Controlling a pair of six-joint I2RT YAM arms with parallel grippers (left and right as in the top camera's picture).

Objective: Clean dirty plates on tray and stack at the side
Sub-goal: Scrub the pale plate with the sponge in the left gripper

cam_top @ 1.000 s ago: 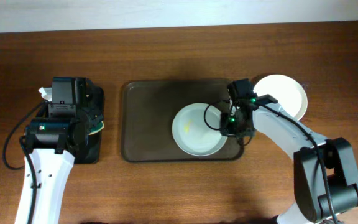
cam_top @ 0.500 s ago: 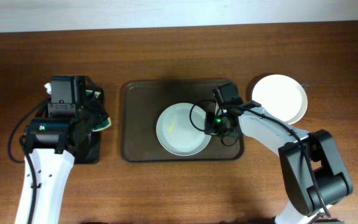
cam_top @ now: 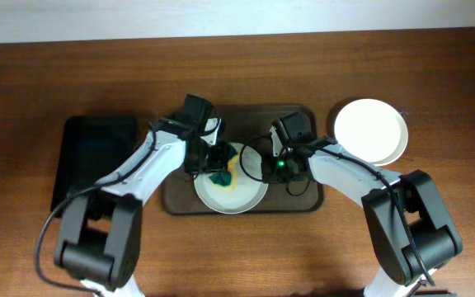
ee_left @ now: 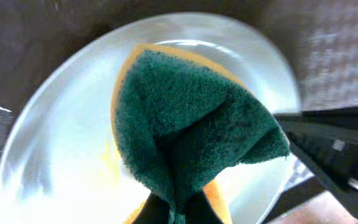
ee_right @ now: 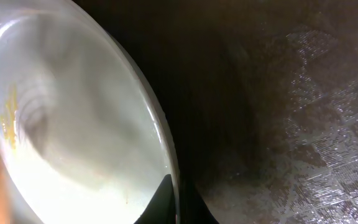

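Left gripper (cam_top: 213, 166) now over plate (cam_top: 242, 195), clamping sponge (cam_top: 219, 176)

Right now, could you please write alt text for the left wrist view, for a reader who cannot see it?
A green sponge with yellow backing, pinched from below by the left end effector, fills the middle over a white plate. A yellow smear shows on the plate beside it, and the tray lies beneath.
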